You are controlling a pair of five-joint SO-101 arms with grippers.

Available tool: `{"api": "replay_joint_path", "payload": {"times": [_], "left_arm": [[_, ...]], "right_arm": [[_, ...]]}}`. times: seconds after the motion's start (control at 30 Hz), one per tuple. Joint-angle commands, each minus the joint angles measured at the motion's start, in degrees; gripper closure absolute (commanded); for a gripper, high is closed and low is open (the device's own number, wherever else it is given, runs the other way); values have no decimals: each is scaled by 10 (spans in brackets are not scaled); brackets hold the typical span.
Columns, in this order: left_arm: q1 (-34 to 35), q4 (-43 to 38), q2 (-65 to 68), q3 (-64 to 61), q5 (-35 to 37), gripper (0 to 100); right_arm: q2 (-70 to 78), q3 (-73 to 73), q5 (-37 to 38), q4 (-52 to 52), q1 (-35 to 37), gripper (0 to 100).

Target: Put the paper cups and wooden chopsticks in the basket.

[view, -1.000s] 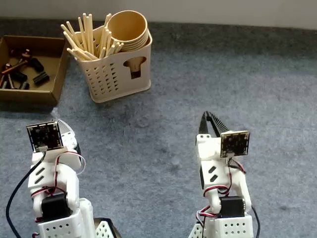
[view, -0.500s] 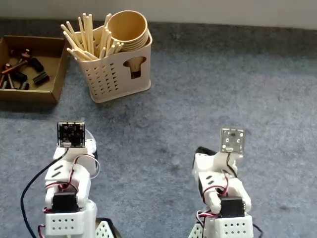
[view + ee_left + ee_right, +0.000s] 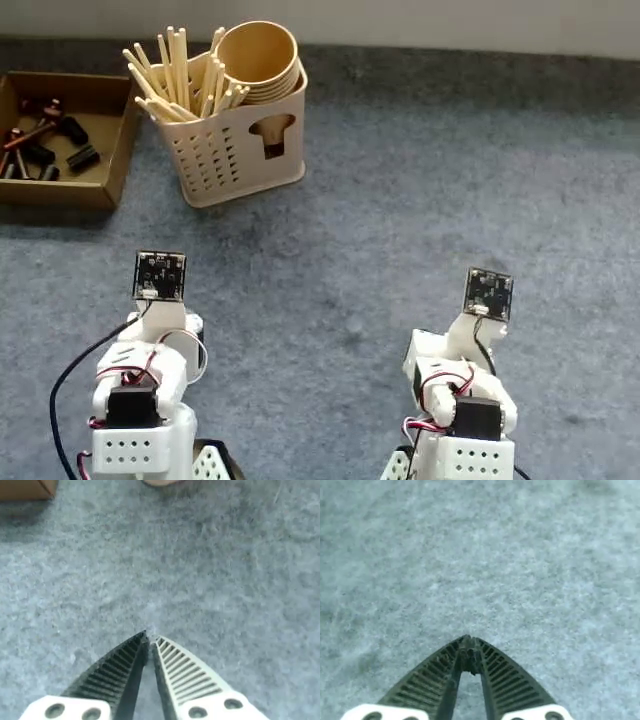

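A cream plastic basket (image 3: 240, 150) stands at the back left of the grey carpet. Stacked paper cups (image 3: 260, 55) sit in its right half and several wooden chopsticks (image 3: 175, 75) stick out of its left half. Both arms are folded back at the near edge, far from the basket. My left gripper (image 3: 150, 639) is shut with nothing in it, its tips meeting over bare carpet. My right gripper (image 3: 469, 642) is also shut and empty above the carpet. From above, the left arm (image 3: 150, 340) and the right arm (image 3: 465, 360) show their wrist camera boards.
A shallow cardboard box (image 3: 110, 150) holding several small dark parts sits left of the basket. A corner of that cardboard box (image 3: 27, 489) and the basket's base (image 3: 162, 482) show in the left wrist view. Grey carpet (image 3: 450, 170) spreads around both arms.
Both arms have drawn back toward their bases and folded up. The wrist boards moved to the right; the right gripper's dark fingers, visible from above a second ago, are now tucked under.
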State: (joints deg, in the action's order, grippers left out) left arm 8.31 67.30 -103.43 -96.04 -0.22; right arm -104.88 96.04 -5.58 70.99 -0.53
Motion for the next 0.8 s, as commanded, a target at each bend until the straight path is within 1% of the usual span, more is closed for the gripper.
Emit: {"api": "replay_joint_path", "payload": {"times": [0.0, 0.1, 0.77], "left_arm": [[-8, 55, 2, -12, 0, 995], [-8, 84, -2, -12, 1, 995], [-10, 84, -2, -12, 1, 995]], "right_arm": [[-4, 66, -4, 7, -10, 993], [-4, 66, -4, 7, -10, 993], [-4, 66, -4, 7, -10, 993]]}}
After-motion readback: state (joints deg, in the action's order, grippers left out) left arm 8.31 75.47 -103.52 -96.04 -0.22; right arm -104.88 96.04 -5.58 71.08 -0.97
